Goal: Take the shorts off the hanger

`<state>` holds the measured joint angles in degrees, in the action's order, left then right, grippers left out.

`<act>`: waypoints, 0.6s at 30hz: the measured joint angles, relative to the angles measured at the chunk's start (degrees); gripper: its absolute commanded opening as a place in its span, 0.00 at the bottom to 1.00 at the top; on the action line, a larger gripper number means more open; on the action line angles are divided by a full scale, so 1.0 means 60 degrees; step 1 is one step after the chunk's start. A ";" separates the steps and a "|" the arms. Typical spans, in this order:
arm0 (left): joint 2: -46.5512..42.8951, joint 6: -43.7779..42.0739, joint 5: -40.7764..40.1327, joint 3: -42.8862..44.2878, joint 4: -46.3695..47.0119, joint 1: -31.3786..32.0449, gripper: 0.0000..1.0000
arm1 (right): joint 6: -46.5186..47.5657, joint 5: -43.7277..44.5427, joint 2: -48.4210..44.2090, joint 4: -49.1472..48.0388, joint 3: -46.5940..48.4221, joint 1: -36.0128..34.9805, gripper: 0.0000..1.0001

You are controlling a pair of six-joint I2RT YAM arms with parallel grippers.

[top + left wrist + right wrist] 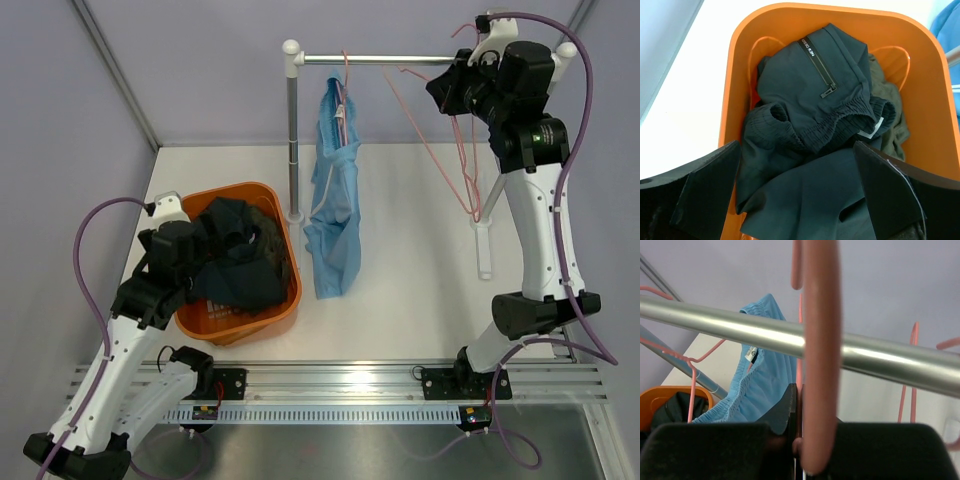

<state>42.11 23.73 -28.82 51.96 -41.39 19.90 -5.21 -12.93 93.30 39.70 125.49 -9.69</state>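
Light blue shorts [333, 190] hang from a pink hanger [344, 90] on the steel rail [390, 59]; they also show in the right wrist view, the light blue shorts [757, 385] behind the rail [730, 327]. My right gripper [458, 88] [801, 407] is up at the rail, shut on the hook of an empty pink hanger [455, 160] [820, 365]. Dark navy shorts [810, 100] [235, 265] lie bunched in the orange basket [735, 75] on top of dark olive shorts [888, 112]. My left gripper [796, 150] [205, 245] hovers just over them, open, holding nothing.
The rack's upright post [293, 140] stands just right of the orange basket [285, 300]. The rack's right foot [485, 250] rests on the white table beside my right arm. A second pink hanger wire [692, 375] hangs farther along the rail.
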 measured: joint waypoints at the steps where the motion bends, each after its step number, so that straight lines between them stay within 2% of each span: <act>1: 0.0000 0.0000 0.0029 0.0000 0.0004 0.0000 0.99 | -0.0026 -0.0033 0.0131 0.0000 0.0124 0.0000 0.00; 18: 0.0000 0.0004 0.0357 -0.0058 0.0109 0.0000 0.99 | -0.0215 -0.0215 0.1413 0.0084 0.0342 0.0000 0.00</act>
<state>42.11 23.75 -26.68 51.62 -40.73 19.90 -6.50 -14.22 101.78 40.21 127.55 -9.69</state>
